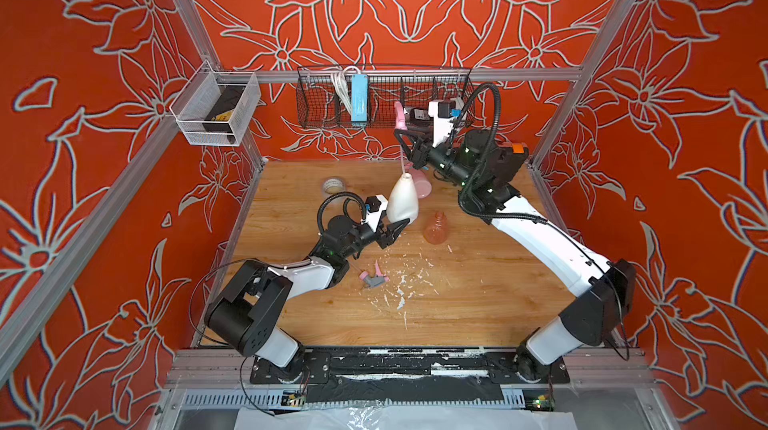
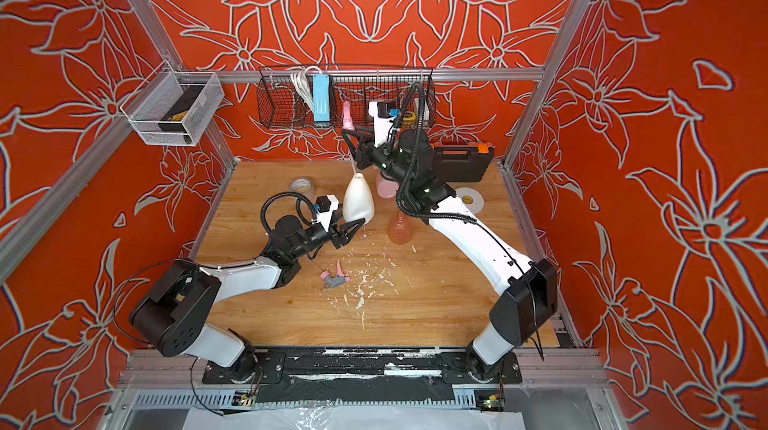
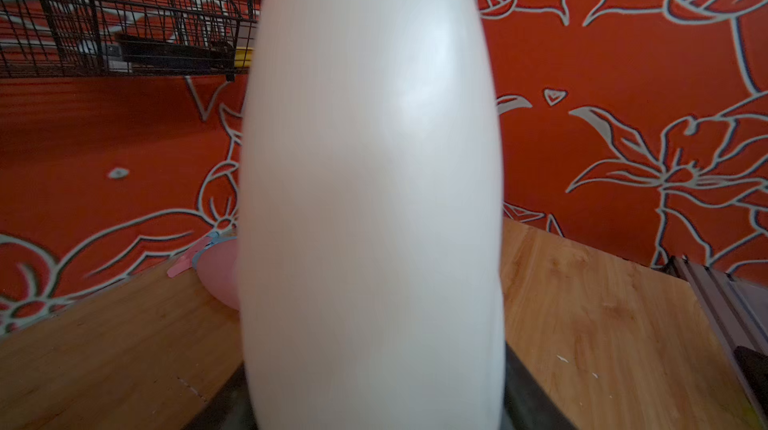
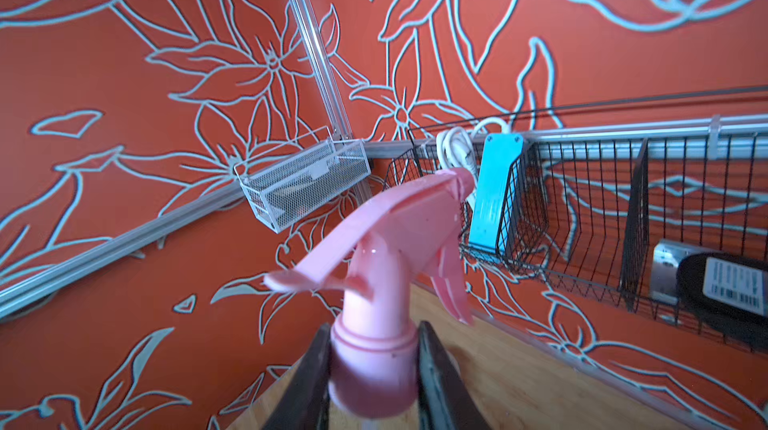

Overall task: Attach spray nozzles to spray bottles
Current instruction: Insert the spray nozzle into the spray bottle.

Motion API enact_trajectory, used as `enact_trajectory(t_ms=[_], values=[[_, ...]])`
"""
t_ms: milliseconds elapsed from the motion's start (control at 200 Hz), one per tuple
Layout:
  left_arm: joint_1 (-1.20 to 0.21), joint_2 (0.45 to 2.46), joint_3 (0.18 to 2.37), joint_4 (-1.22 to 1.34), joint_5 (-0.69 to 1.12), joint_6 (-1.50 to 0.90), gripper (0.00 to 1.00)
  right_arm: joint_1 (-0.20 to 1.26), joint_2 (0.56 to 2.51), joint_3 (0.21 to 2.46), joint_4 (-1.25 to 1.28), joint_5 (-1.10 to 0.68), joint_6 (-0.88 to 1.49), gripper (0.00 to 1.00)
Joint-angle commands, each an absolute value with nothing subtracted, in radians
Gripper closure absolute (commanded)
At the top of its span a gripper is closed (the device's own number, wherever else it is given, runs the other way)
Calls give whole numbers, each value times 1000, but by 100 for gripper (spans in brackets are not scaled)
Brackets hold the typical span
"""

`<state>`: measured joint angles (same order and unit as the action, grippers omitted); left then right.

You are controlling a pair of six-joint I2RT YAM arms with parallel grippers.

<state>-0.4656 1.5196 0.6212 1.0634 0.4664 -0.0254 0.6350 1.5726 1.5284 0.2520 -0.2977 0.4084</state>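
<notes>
My left gripper [image 1: 395, 229] is shut on the base of the upright cream-white spray bottle [image 1: 402, 199], which fills the left wrist view [image 3: 374, 182]. My right gripper [image 4: 374, 334] is shut on the collar of the all-pink spray nozzle [image 4: 395, 232], held high above that bottle [image 2: 357, 199]. Its clear dip tube [image 1: 402, 153] hangs down to the bottle's neck. A pink bottle [image 1: 423, 184] sits just behind, and an orange bottle [image 1: 436, 230] stands to the right. A pink-and-grey nozzle [image 1: 374, 279] lies on the table near my left forearm.
A tape roll [image 1: 334, 186] sits at the back left, and a white roll [image 2: 469, 199] and a black tool case [image 2: 457, 163] at the back right. A black wire basket [image 1: 374, 99] and a white mesh basket [image 1: 216, 109] hang on the walls. White flecks [image 1: 401, 295] litter the table front.
</notes>
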Motion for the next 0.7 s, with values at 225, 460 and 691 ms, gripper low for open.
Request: enact_trajectory(t_ms=[225, 460, 691], values=[[-445, 1522, 743, 1083, 446, -38, 44, 637, 1449, 1355, 252, -308, 324, 64], [-445, 1540, 750, 1072, 384, 32, 44, 634, 1351, 1313, 103, -283, 234, 28], [-446, 1557, 731, 1083, 395, 88, 44, 584, 1361, 1501, -222, -279, 144, 13]])
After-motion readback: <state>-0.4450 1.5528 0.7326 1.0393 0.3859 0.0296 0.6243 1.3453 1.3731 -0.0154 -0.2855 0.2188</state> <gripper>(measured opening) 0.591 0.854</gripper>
